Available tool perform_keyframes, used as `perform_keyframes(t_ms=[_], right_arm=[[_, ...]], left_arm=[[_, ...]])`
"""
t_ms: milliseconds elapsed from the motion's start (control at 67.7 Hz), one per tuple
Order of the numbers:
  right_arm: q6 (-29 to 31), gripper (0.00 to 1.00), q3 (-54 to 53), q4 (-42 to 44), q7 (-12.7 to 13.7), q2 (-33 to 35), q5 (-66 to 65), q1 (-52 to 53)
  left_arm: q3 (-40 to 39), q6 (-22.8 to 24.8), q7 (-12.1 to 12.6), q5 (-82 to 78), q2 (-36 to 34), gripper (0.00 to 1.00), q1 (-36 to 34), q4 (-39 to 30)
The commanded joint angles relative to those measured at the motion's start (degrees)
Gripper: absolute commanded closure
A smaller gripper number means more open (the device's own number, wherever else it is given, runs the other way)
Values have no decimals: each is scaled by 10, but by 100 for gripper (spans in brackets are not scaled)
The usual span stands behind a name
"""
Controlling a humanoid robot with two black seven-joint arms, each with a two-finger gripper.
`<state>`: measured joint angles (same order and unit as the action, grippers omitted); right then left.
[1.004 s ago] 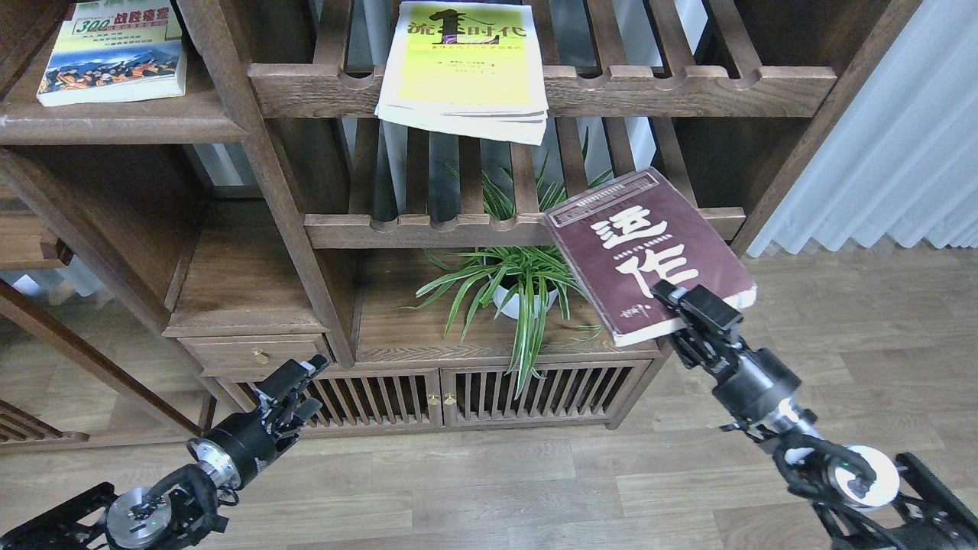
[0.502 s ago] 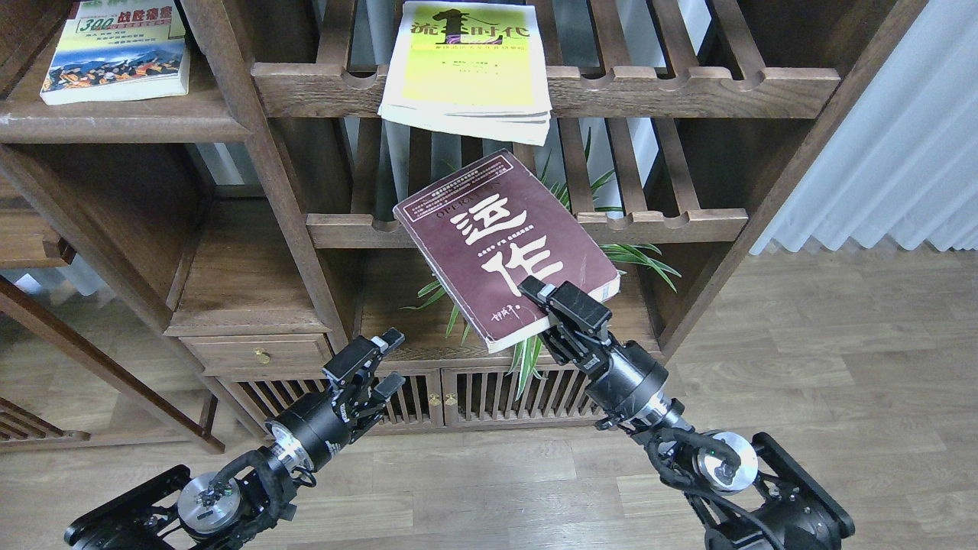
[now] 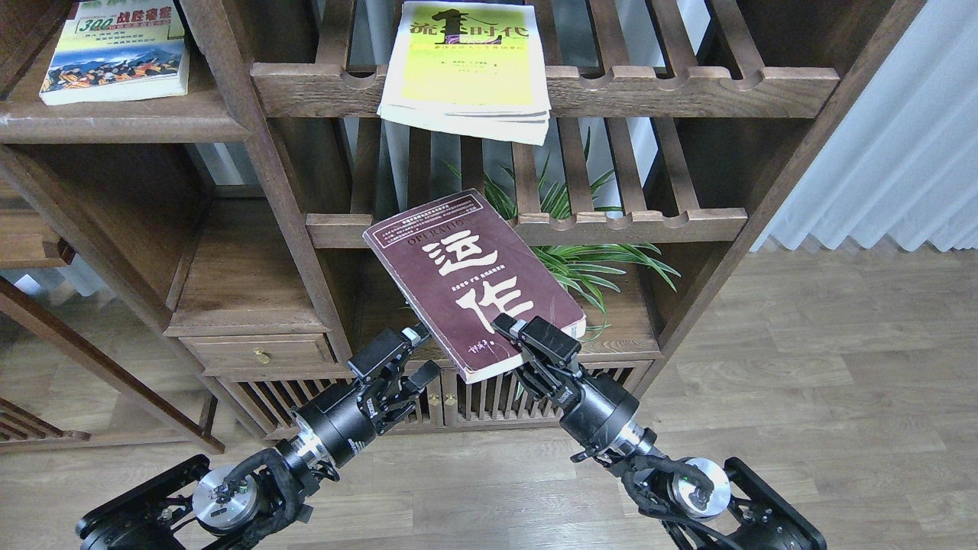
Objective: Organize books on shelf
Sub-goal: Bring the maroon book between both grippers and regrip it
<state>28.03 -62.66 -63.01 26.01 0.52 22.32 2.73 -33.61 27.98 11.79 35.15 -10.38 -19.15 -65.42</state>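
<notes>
Since half a second ago, my right gripper (image 3: pixel 513 341) has carried the maroon book (image 3: pixel 466 279) leftward and lower, and my left gripper (image 3: pixel 412 357) has risen to meet it. I pinch the book at its near edge with the right fingers; the cover faces up, tilted, in front of the lower slatted rack (image 3: pixel 649 224). My left fingers are spread, just beside the book's near left corner. The yellow-green book (image 3: pixel 466 72) overhangs the upper rack's front rail. The "300" book (image 3: pixel 114 57) lies on the shelf (image 3: pixel 114 126) at its left end.
</notes>
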Motion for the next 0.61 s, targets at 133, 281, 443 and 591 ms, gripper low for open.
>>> perform_keyframes(t_ms=[133, 281, 443, 591], right_arm=[[0, 97, -2, 21, -1, -3, 0, 3], [0, 97, -7, 29, -1, -3, 1, 9], [0, 97, -5, 32, -1, -3, 1, 8], [0, 97, 0, 31, 1, -3, -1, 1]], left_arm=[[-1, 0, 2, -2, -14, 3, 17, -7], [-2, 0, 2, -2, -26, 2, 36, -14], [-21, 0, 1, -2, -39, 2, 42, -32], [-49, 0, 2, -2, -39, 2, 36, -35]])
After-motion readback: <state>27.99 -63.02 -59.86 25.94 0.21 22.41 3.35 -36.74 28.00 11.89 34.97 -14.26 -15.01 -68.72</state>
